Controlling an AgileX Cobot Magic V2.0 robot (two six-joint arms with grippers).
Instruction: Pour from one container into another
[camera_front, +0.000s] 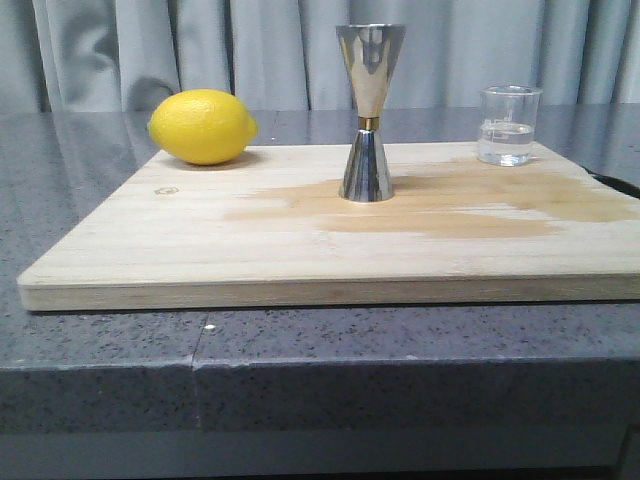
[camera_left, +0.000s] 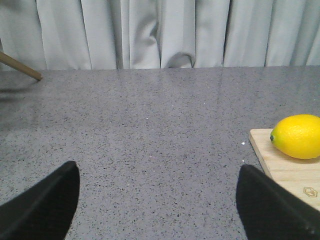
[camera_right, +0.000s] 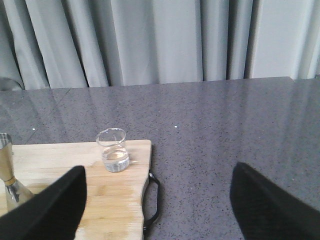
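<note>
Beaker (camera_front: 508, 125) upright on board (camera_front: 200, 240), right of jigger (camera_front: 368, 110)

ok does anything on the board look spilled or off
Yes: a darker, wet-looking patch stains the wooden board around the steel jigger's base, spreading right toward the glass beaker, like an earlier spill. The jigger, beaker and lemon all sit upright and intact.
</note>
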